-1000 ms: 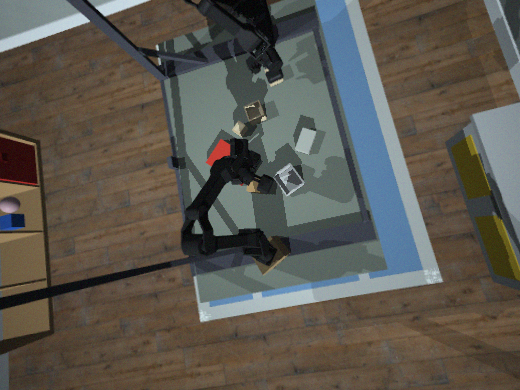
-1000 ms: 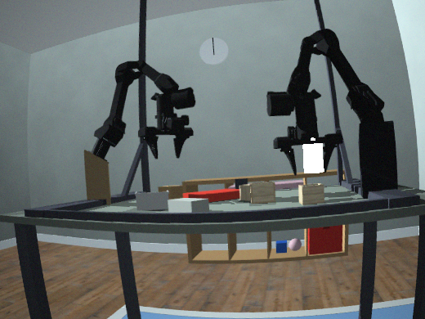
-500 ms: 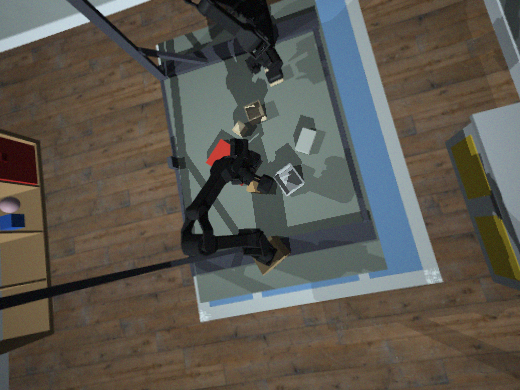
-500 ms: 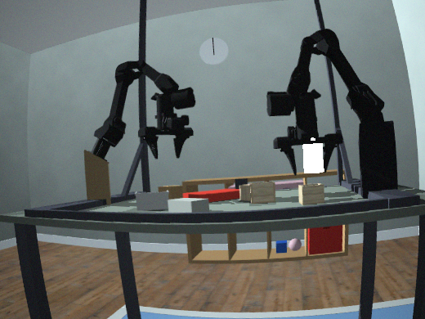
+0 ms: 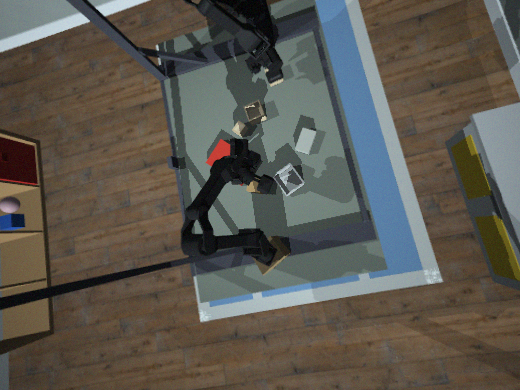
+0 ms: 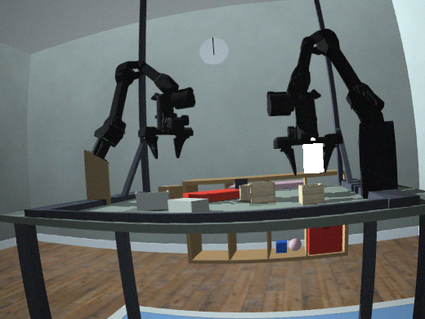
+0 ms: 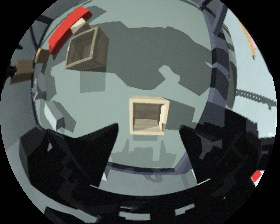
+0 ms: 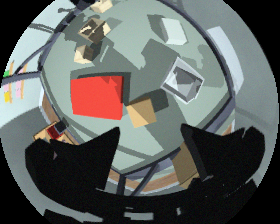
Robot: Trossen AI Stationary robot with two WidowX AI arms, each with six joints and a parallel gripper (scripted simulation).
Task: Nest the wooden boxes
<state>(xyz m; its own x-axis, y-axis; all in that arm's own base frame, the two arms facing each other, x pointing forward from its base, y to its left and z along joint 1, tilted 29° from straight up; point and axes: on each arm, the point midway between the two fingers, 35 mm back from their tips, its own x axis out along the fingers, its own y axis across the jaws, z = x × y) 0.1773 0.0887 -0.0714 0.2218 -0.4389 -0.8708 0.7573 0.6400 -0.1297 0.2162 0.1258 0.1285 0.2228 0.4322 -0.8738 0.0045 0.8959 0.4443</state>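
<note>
I held the left hand [image 5: 260,64] [image 6: 310,172] [image 7: 150,128] and right hand [image 5: 245,161] [image 6: 167,158] [image 8: 151,129] released, probably for clearance above 1 upright pale box [image 5: 276,82] [image 6: 311,195] [image 7: 132,117].

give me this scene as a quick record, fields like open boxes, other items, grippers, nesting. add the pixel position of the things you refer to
pale wooden box: open side up, below the left gripper [image 5: 265,70] [image 6: 310,172] [image 7: 150,128]
brown wooden box [image 5: 247,114] [image 6: 262,192] [image 7: 104,52]: open side up
grey box [image 5: 282,187] [image 6: 152,200] [image 8: 174,92]: open side up
red item [image 5: 218,152] [image 6: 212,194] [image 7: 67,27] [image 8: 97,97]: flat red face up
white item [image 5: 306,140] [image 6: 189,205] [image 7: 54,115] [image 8: 173,31]: beside grey box, not touching
left gripper: open, raised
right gripper [image 5: 250,166] [image 6: 167,158] [image 8: 150,127]: open, raised
nesting: wooden boxes apart, not nested
</note>
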